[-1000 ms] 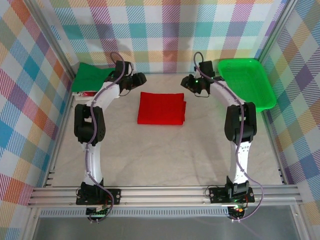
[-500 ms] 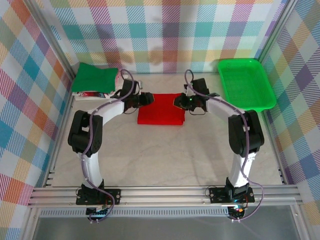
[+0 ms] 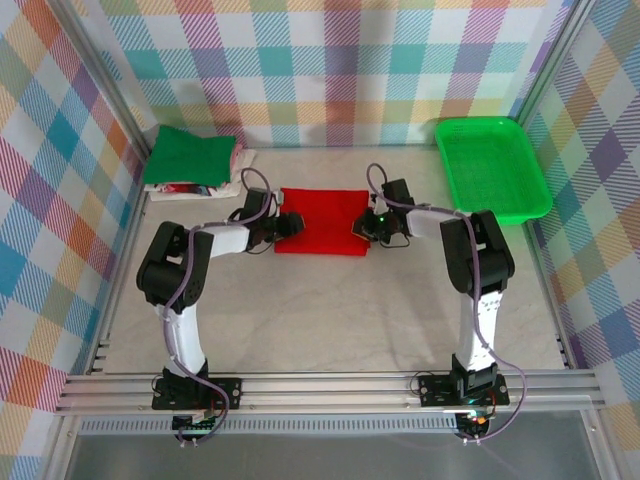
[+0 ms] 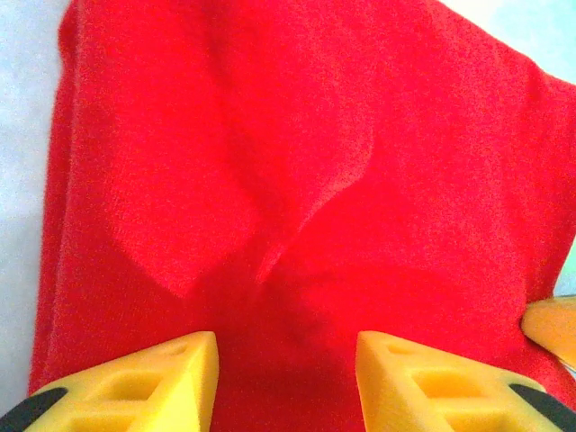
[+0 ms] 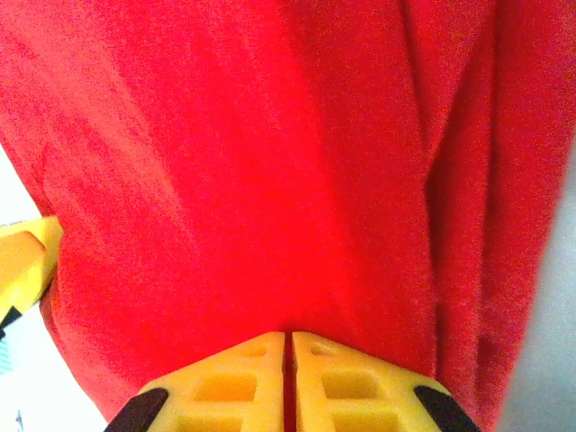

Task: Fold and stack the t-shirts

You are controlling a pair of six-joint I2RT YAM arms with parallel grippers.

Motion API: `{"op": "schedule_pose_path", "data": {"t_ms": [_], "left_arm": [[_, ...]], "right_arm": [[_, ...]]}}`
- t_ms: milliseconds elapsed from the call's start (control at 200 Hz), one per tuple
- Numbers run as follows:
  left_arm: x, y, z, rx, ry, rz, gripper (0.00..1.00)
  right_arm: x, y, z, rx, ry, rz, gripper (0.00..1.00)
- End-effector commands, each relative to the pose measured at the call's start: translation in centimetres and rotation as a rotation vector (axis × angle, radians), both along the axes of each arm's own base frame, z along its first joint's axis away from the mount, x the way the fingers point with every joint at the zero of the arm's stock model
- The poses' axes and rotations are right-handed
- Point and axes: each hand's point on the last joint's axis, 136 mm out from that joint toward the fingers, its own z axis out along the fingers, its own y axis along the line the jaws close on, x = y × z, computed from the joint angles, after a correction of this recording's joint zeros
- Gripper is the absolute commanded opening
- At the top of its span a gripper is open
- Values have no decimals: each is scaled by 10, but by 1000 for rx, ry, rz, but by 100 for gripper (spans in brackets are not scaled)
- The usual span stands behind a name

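A folded red t-shirt [image 3: 322, 221] lies flat mid-table. My left gripper [image 3: 290, 224] is low at its left edge. In the left wrist view its yellow fingers [image 4: 171, 378] stand apart, open [image 4: 288, 346], with wrinkled red cloth [image 4: 270, 162] between and ahead of them. My right gripper [image 3: 362, 226] is at the shirt's right edge. Its jaws are shut [image 5: 289, 335] with a thin strip of the red cloth [image 5: 270, 162] pinched between them. A dark green t-shirt [image 3: 190, 155] lies folded on whitish ones [image 3: 236, 162] at the back left.
A bright green mesh basket [image 3: 492, 165] sits at the back right. Checked walls close in the back and both sides. The table's front half [image 3: 320, 320] is bare marble between the two arm bases.
Both grippers have come down from the back of the table onto the red t-shirt's left and right edges. The right jaws have closed and the left jaws have narrowed.
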Motion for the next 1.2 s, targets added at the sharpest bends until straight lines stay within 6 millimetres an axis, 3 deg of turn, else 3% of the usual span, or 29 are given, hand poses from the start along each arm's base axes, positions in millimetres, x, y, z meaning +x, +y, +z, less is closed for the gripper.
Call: {"op": "schedule_pose_path", "data": {"t_ms": [0, 145, 235, 355, 425, 580, 785, 1060, 1195], "left_arm": [[-57, 8, -30, 30, 178, 16, 45], [-77, 22, -1, 18, 176, 93, 46], [-72, 36, 25, 44, 160, 141, 56], [-62, 54, 38, 95, 184, 182, 62], [-57, 56, 35, 116, 193, 164, 65], [-62, 53, 11, 137, 264, 132, 67], [-49, 33, -4, 152, 252, 66, 66], [-44, -14, -8, 92, 228, -23, 52], [-45, -21, -17, 89, 246, -19, 49]], "right_arm": [[-39, -13, -12, -29, 90, -19, 11], [-55, -19, 21, -22, 64, -27, 21], [-46, -26, 45, -52, 17, -52, 27], [-31, -41, 49, -115, -6, -104, 42], [-23, -42, 46, -130, -2, -105, 47], [-10, -31, 38, -116, 7, -86, 50], [-5, -20, 29, -113, 12, -44, 51], [-5, -16, 14, -90, 34, -40, 51], [-6, -11, 9, -59, 47, -36, 50]]}}
